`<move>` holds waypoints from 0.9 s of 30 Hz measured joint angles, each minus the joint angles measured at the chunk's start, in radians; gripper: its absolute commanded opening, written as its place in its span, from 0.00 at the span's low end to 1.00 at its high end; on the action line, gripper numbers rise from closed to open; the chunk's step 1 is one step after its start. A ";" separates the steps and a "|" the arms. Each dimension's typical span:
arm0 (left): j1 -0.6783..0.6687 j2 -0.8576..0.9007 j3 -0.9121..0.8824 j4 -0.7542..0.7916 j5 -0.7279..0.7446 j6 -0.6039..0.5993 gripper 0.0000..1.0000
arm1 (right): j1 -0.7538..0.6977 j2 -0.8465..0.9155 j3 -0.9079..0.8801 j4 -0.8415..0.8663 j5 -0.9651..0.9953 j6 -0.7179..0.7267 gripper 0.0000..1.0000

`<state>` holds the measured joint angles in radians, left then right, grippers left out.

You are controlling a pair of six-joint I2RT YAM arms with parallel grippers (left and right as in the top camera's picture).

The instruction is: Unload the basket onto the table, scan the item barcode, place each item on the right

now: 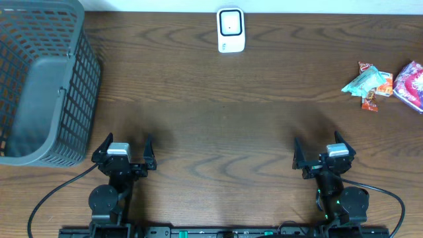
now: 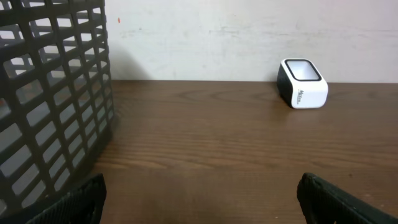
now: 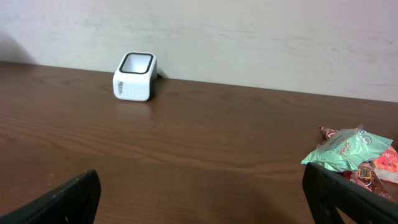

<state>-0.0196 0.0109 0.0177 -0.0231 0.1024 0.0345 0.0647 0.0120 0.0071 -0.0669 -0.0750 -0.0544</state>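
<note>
I hold the left fingers and right fingers spread wide and empty, well to the near side of the barcode scanner, probably so either arm can reach out freely. The snack packets lie heaped to the scanner's right and somewhat nearer me. A crinkly mint-green pouch rests on red wrappers, and I can make out no barcode.

From my seat this looks like a mock shop checkout set up in a plain test room. A small white barcode scanner stands at the far edge of the dark wood-grain surface. A grey plastic shopping basket sits on the left and wrapped snack packets lie on the right. Behind them I see a bare, scuffed white wall.
</note>
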 measured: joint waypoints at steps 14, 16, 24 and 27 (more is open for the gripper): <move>0.000 0.000 0.000 0.000 0.000 0.000 0.98 | -0.006 0.000 0.000 -0.004 0.035 0.000 0.99; 0.000 0.000 0.000 0.000 0.000 0.000 0.98 | -0.010 0.000 0.000 -0.004 0.045 0.002 0.99; 0.000 0.000 0.000 0.000 0.000 0.000 0.98 | -0.014 0.000 0.000 -0.005 0.054 0.064 0.99; 0.000 0.000 0.000 0.000 0.000 0.000 0.98 | -0.014 0.000 0.000 -0.005 0.054 0.075 0.99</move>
<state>-0.0196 0.0109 0.0177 -0.0231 0.1024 0.0345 0.0509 0.0120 0.0071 -0.0719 -0.0212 0.0208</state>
